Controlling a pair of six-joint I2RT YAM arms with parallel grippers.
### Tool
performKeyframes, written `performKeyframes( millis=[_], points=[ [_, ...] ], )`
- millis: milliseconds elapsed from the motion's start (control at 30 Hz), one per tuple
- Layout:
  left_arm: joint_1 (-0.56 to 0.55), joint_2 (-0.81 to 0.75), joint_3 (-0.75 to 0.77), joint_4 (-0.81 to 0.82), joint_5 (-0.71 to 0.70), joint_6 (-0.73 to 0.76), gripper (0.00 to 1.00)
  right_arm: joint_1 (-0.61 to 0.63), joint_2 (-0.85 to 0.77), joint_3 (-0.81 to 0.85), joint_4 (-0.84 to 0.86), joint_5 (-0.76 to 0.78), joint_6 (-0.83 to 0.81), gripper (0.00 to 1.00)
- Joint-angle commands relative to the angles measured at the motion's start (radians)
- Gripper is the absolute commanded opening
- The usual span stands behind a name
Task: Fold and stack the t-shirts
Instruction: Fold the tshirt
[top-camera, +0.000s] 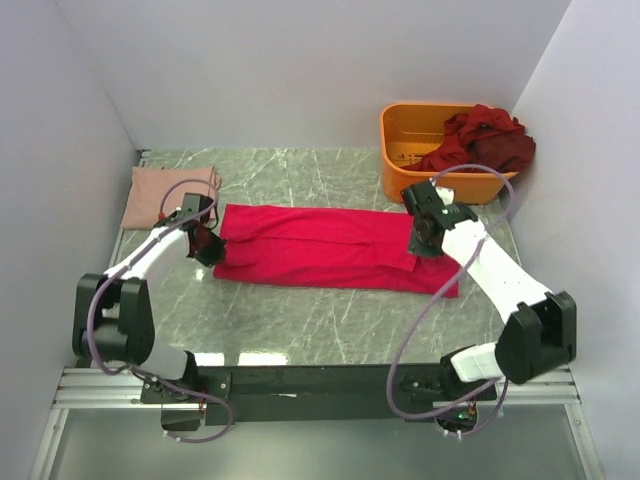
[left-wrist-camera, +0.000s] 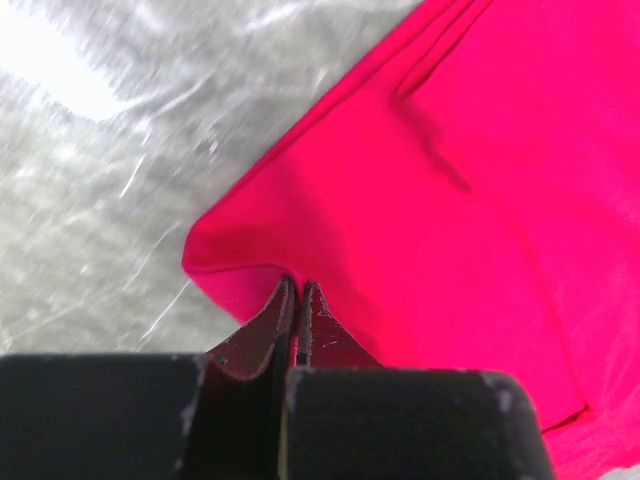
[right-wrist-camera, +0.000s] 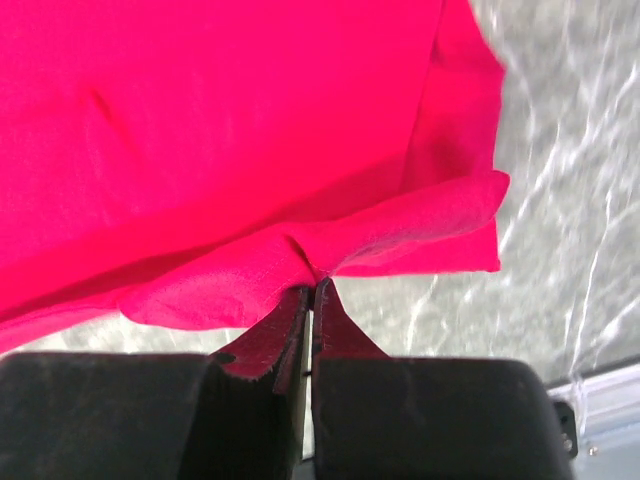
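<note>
The bright pinkish-red t-shirt (top-camera: 320, 245) lies as a long folded strip across the middle of the table. My left gripper (top-camera: 207, 243) is shut on its left edge; in the left wrist view the gripper (left-wrist-camera: 297, 287) pinches the cloth (left-wrist-camera: 450, 180). My right gripper (top-camera: 425, 243) is shut on the shirt's right part; in the right wrist view the gripper (right-wrist-camera: 312, 285) holds a lifted fold of cloth (right-wrist-camera: 250, 150). A pale dusty pink t-shirt (top-camera: 170, 192) lies folded at the far left. A dark maroon t-shirt (top-camera: 480, 140) hangs crumpled over the bin.
An orange plastic bin (top-camera: 410, 150) stands at the far right. White walls close the table at the back and both sides. The marbled grey table top (top-camera: 300, 320) shows in front of the shirt. A black rail (top-camera: 320, 385) runs along the near edge.
</note>
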Motion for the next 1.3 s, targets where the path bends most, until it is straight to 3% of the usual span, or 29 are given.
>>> performKeyframes(
  millis=[0, 267, 367, 400, 467, 500, 567, 600, 633, 700, 733, 867, 933, 1000, 1267],
  points=[
    [0.012, 0.049, 0.087, 0.023, -0.002, 0.021, 0.01, -0.031, 0.062, 0.084, 0.060, 0.026, -0.062, 0.00],
    [0.027, 0.237, 0.261, 0.014, -0.037, 0.053, 0.01, -0.100, 0.318, 0.276, 0.063, 0.000, -0.100, 0.00],
    [0.029, 0.300, 0.288, 0.011, -0.020, 0.056, 0.25, -0.124, 0.420, 0.356, 0.088, -0.029, -0.114, 0.15],
    [0.029, 0.309, 0.295, 0.008, -0.022, 0.057, 0.35, -0.128, 0.481, 0.412, 0.079, -0.035, -0.120, 0.27],
    [0.027, 0.310, 0.308, 0.006, -0.011, 0.068, 0.49, -0.129, 0.532, 0.466, 0.068, -0.006, -0.129, 0.38],
    [0.026, 0.303, 0.310, 0.008, -0.011, 0.071, 0.61, -0.129, 0.555, 0.495, 0.069, -0.001, -0.129, 0.41],
    [0.016, 0.257, 0.307, 0.012, -0.020, 0.076, 0.76, -0.128, 0.547, 0.496, 0.083, -0.015, -0.132, 0.50],
    [0.012, 0.239, 0.305, 0.020, -0.037, 0.079, 0.92, -0.126, 0.518, 0.465, 0.116, -0.024, -0.137, 0.57],
    [0.000, 0.205, 0.302, 0.019, -0.041, 0.079, 0.98, -0.124, 0.499, 0.445, 0.130, -0.049, -0.145, 0.58],
    [-0.016, 0.176, 0.301, 0.026, -0.045, 0.088, 1.00, -0.124, 0.430, 0.366, 0.173, -0.083, -0.149, 0.60],
    [-0.031, 0.154, 0.299, 0.028, -0.045, 0.088, 0.99, -0.123, 0.407, 0.335, 0.187, -0.134, -0.143, 0.71],
    [-0.072, 0.139, 0.304, 0.048, -0.041, 0.102, 0.99, -0.114, 0.295, 0.139, 0.316, -0.307, -0.123, 0.73],
    [-0.082, 0.148, 0.308, 0.066, -0.032, 0.102, 0.99, -0.114, 0.257, 0.025, 0.376, -0.389, -0.123, 0.82],
    [-0.089, 0.157, 0.310, 0.080, -0.020, 0.107, 1.00, -0.114, 0.255, -0.029, 0.436, -0.419, -0.114, 0.82],
    [-0.092, 0.215, 0.316, 0.111, 0.009, 0.122, 0.99, -0.111, 0.420, 0.067, 0.510, -0.413, -0.148, 0.83]
  ],
)
